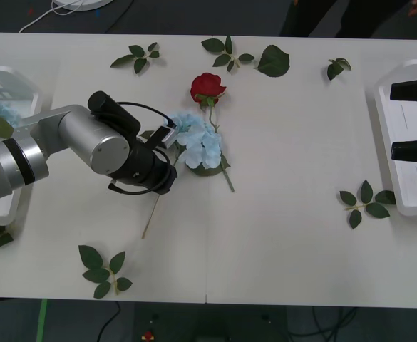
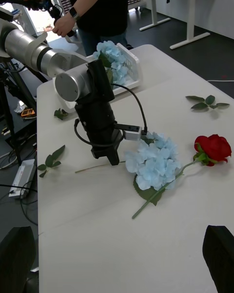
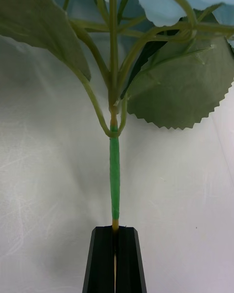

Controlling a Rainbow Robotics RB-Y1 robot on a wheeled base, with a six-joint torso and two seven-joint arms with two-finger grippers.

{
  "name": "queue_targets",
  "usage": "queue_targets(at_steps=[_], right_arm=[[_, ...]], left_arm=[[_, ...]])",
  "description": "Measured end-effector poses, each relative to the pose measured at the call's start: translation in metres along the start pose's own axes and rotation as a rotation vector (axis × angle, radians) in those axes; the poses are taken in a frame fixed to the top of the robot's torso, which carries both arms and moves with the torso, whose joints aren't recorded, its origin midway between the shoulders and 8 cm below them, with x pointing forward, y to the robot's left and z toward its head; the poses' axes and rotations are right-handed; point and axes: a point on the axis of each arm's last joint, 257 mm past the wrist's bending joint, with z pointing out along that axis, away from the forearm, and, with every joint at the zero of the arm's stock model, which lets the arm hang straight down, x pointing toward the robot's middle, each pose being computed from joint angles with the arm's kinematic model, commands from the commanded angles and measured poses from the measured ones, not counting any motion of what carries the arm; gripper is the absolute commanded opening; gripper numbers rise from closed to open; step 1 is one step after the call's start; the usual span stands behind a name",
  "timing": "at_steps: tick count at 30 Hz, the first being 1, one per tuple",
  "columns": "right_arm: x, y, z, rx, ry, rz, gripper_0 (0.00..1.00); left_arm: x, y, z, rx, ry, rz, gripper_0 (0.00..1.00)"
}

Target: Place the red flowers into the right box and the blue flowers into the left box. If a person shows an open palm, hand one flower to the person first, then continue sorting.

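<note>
A pale blue flower (image 1: 197,142) lies at the table's middle, its thin stem (image 3: 114,176) running back toward me. My left gripper (image 1: 167,178) is down on that stem, and its black fingers (image 3: 105,259) are shut on it just below the green wrap. A red flower (image 1: 207,87) lies beyond the blue cluster, and its stem crosses the cluster's right side. The left box (image 1: 23,82) at the far left holds another blue flower (image 2: 109,53). My right gripper (image 1: 411,120) hangs open over the right box (image 1: 386,107).
Loose green leaf sprigs lie scattered: at the far edge (image 1: 229,53), one big leaf (image 1: 272,60), near the right box (image 1: 365,199), and at the near left (image 1: 101,271). A table seam runs down the centre.
</note>
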Motion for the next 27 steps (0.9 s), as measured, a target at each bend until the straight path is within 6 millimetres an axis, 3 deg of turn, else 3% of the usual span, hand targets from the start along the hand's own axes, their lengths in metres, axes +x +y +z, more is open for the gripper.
queue_targets(at_steps=[8, 13, 20, 24, 27], right_arm=[[0.0, 0.0, 0.0, 0.0, 0.0, 0.0, 1.0], [0.0, 0.0, 0.0, 0.0, 0.0, 0.0, 1.0], [0.0, 0.0, 0.0, 0.0, 0.0, 0.0, 1.0], [0.0, 0.0, 0.0, 0.0, 0.0, 0.0, 1.0], [0.0, 0.0, 0.0, 0.0, 0.0, 0.0, 1.0]], left_arm=[[-0.013, 0.0, -0.007, 0.008, -0.02, -0.018, 0.0], [-0.039, 0.009, -0.039, 0.014, -0.026, -0.081, 0.0], [-0.09, 0.03, -0.124, 0.061, -0.081, -0.218, 0.0], [-0.105, 0.055, -0.187, 0.072, -0.113, -0.302, 0.0], [-0.103, 0.081, -0.238, 0.065, -0.135, -0.373, 0.0]])
